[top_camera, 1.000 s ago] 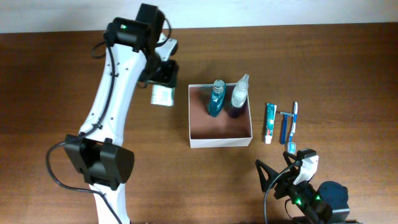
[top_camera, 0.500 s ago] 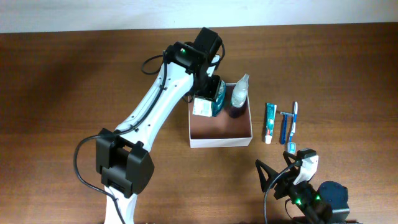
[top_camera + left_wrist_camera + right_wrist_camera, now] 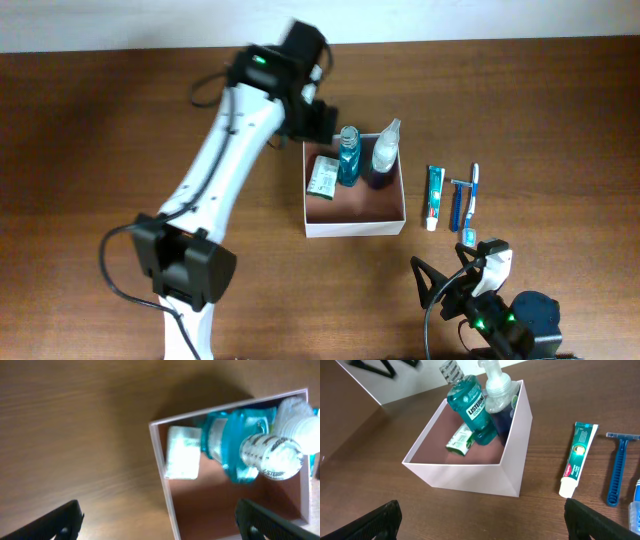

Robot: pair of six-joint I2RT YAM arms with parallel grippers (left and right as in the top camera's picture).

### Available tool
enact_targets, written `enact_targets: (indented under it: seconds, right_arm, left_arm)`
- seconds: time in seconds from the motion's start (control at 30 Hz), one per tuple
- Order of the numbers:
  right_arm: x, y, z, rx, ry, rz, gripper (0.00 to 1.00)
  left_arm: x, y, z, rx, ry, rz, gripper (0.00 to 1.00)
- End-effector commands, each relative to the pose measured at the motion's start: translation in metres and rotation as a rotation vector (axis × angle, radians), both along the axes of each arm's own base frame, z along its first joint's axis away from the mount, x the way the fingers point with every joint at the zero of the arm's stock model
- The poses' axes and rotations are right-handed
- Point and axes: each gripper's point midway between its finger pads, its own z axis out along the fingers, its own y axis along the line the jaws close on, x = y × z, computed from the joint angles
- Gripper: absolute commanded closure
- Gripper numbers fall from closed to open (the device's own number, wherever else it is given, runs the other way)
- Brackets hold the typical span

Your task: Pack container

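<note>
The container [image 3: 355, 228], a white-walled box with a reddish-brown floor, sits mid-table. Inside stand a blue mouthwash bottle [image 3: 347, 158] and a clear pump bottle [image 3: 384, 150], and a small white-and-green packet [image 3: 322, 177] lies by the left wall. My left gripper [image 3: 322, 120] hovers open and empty over the container's far-left corner. In the left wrist view its gripper [image 3: 160, 525] straddles the container's wall [image 3: 162, 475], with the packet [image 3: 182, 452] below. My right gripper [image 3: 445, 272] rests open and empty near the table's front. The right wrist view shows that gripper [image 3: 482, 522] facing the container [image 3: 470, 477].
Right of the container lie a toothpaste tube [image 3: 434, 197], a blue razor [image 3: 458, 205] and a toothbrush [image 3: 472, 195]. The toothpaste tube [image 3: 577, 457] and razor [image 3: 617, 467] also show in the right wrist view. A white wall edge runs along the table's far side.
My left gripper carried the packet over the container, opened and let it go; the packet now lies inside. The left arm has drawn back toward the far left. The right arm is still.
</note>
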Motion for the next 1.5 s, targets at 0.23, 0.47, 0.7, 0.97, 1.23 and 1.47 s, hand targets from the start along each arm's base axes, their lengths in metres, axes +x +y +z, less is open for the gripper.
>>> enact_targets:
  seconds: [0.23,0.47,0.7,0.97,1.23,1.47]
  right_arm:
    - [0.002,-0.007,0.008,-0.009,-0.023,-0.043,0.02]
    - [0.001,-0.005,0.008,0.048,0.009,-0.053,0.01]
    - [-0.006,0.019,0.030,0.102,-0.067,0.104,0.01]
    - [-0.011,0.023,0.046,0.101,-0.018,0.132,0.02]
    - [0.011,-0.021,0.070,-0.157,0.282,-0.070,0.01]
    - [0.037,-0.015,0.052,-0.155,0.543,-0.026,0.02]
  left_arm:
    - [-0.002,0.115,0.159,-0.144,-0.298,0.221,0.01]
    - [-0.069,0.146,0.251,-0.161,-0.553,0.243,0.01]
    - [-0.183,0.190,0.337,-0.102,-0.888,0.350,0.01]
    - [-0.278,0.210,0.374,-0.133,-1.107,0.394,0.01]
    - [-0.285,0.219,0.369,-0.094,-1.102,0.432,0.01]
    - [-0.268,0.217,0.350,-0.067,-1.016,0.424,0.01]
